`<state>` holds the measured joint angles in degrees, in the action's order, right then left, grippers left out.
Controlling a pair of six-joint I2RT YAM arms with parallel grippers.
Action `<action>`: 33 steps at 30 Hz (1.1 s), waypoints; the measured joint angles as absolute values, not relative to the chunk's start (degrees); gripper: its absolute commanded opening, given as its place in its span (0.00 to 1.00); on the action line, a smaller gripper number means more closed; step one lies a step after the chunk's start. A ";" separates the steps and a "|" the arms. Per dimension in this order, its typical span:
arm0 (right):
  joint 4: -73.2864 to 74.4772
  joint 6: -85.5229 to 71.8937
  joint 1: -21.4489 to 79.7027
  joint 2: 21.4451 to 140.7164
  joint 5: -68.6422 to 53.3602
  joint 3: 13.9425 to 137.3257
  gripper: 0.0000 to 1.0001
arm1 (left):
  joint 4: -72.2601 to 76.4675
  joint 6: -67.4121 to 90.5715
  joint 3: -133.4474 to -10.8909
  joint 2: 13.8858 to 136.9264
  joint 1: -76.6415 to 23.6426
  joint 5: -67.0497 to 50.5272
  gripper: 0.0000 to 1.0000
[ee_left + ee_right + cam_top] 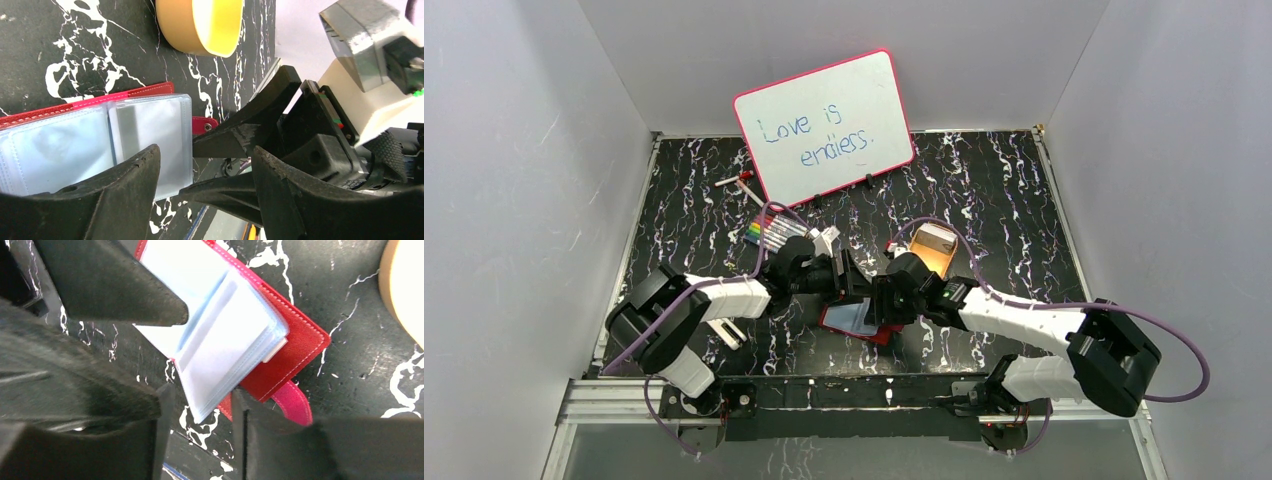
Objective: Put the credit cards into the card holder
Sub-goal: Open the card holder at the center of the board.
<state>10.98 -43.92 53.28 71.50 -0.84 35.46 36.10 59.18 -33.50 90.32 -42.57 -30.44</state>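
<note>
The card holder [861,326] lies open on the black marbled table, red cover down and clear plastic sleeves [145,127] up. Both grippers meet over it. My left gripper [206,150] is open, one finger [125,290] resting over the sleeves from the left. My right gripper [202,392] is open too, and the lifted corner of the sleeve stack [225,350] reaches between its fingertips without being pinched. In the top view the left gripper [849,276] and right gripper [887,304] nearly touch. A pale flat piece with a dark stripe [728,334], perhaps credit cards, lies beside the left arm. Whether the sleeves hold a card I cannot tell.
An orange round-cornered tray [935,250] stands just behind the right gripper and shows in the left wrist view as the tray [200,25]. A colour marker set [774,232] lies behind the left gripper. A pink-framed whiteboard [824,125] leans on the back wall. Grey walls enclose three sides.
</note>
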 measured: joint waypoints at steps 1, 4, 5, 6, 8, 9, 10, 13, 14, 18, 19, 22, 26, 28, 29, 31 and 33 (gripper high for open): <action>11.09 -44.18 53.30 71.50 -0.40 35.42 0.47 | 35.75 59.07 -33.50 89.97 -42.61 -30.13 0.65; 10.79 -44.71 53.28 71.48 0.89 34.37 0.41 | 33.54 57.98 -33.32 87.48 -42.78 -28.32 0.65; 10.61 -44.77 53.28 71.48 1.21 33.76 0.39 | 32.38 57.54 -33.08 86.13 -42.87 -27.33 0.65; 10.57 -44.77 53.28 71.59 1.54 33.15 0.37 | 31.22 57.06 -32.75 84.60 -42.94 -26.46 0.65; 10.57 -44.62 53.28 72.36 1.80 32.51 0.34 | 28.53 56.16 -32.08 80.99 -43.00 -24.29 0.65; 10.52 -44.40 53.28 73.14 1.93 32.45 0.32 | 26.39 55.55 -31.66 78.39 -43.00 -22.39 0.65; 10.28 -44.01 53.25 74.17 2.02 32.45 0.31 | 24.45 55.16 -31.29 75.96 -43.00 -20.88 0.65; 8.51 -42.41 53.23 75.77 1.83 32.93 0.28 | 18.76 54.22 -29.78 67.59 -42.98 -15.31 0.65; 7.57 -41.52 53.23 76.55 1.74 33.28 0.27 | 16.97 54.00 -29.17 64.45 -42.96 -13.56 0.65; 5.26 -38.00 53.23 79.53 1.15 35.03 0.26 | 9.45 53.82 -27.38 54.02 -42.85 -6.74 0.66; 4.75 -37.01 53.23 80.66 0.97 35.90 0.26 | 7.49 53.84 -26.98 51.72 -42.83 -5.10 0.67; 4.01 -34.57 53.23 84.01 0.45 38.79 0.35 | 2.37 54.02 -25.63 46.24 -42.52 -0.97 0.67; 4.47 -32.95 53.28 85.34 0.32 40.93 0.58 | -2.70 54.04 -24.14 43.66 -42.26 2.42 0.68; 6.24 -32.53 53.28 84.58 0.73 41.58 0.64 | -5.04 54.02 -24.01 43.83 -42.17 3.46 0.68; 7.49 -32.36 53.28 83.96 0.99 41.98 0.65 | -6.00 54.00 -24.01 43.99 -42.17 3.97 0.68; 10.41 -31.88 53.25 82.32 1.15 43.20 0.66 | -7.01 53.91 -24.03 44.23 -42.17 4.60 0.68; 12.88 -31.29 53.25 80.29 1.17 44.86 0.64 | -7.94 53.71 -24.03 44.71 -42.17 5.30 0.68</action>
<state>12.88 -31.29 53.25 80.29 1.17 44.86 -7.94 53.71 -24.03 44.71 -42.17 5.30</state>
